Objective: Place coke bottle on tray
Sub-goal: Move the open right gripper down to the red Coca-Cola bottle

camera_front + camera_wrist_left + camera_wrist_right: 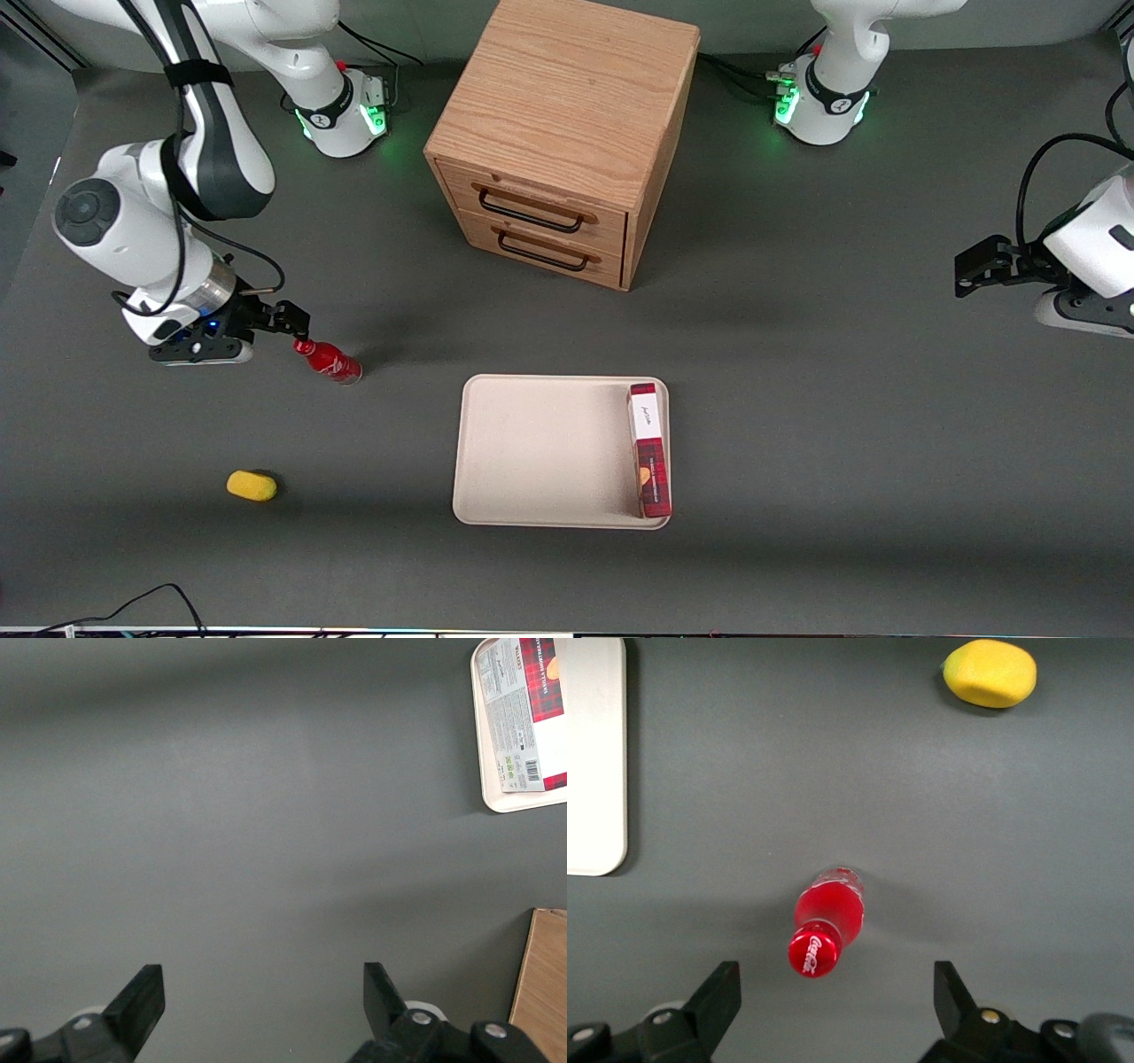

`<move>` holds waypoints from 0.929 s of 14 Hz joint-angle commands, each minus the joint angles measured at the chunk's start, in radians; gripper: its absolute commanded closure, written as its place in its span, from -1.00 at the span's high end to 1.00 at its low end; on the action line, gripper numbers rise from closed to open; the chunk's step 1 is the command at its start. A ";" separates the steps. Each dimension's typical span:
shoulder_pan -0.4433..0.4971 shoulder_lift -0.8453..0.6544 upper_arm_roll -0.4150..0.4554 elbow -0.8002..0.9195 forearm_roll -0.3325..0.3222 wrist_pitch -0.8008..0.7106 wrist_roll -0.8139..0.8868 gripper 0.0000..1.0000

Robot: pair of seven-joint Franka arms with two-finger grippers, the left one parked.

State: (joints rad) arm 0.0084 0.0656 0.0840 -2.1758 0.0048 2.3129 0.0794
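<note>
One bottle, one tray, one box, one yellow object, one cabinet in front of you.

Your gripper (pixel 292 326) hangs with jaws spread wide just above the coke bottle (pixel 329 361), which stands on the grey table (pixel 797 399), apart from the tray (pixel 532 452). The tray holds only the red plaid box (pixel 648 449), lying along its edge toward the parked arm. The yellow oval object (pixel 252 486) sits nearer the front camera than the bottle; the wooden cabinet (pixel 563 133) has two shut drawers.
</note>
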 commanded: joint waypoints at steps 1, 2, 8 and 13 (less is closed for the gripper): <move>0.002 0.002 -0.003 -0.045 -0.014 0.066 -0.038 0.91; 0.002 0.016 -0.003 -0.048 -0.014 0.085 -0.049 0.89; 0.013 0.075 -0.003 -0.047 -0.025 0.160 -0.047 0.58; 0.012 0.083 0.019 -0.030 -0.025 0.158 -0.041 0.05</move>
State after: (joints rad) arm 0.0148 0.1453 0.1006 -2.2217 -0.0050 2.4635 0.0467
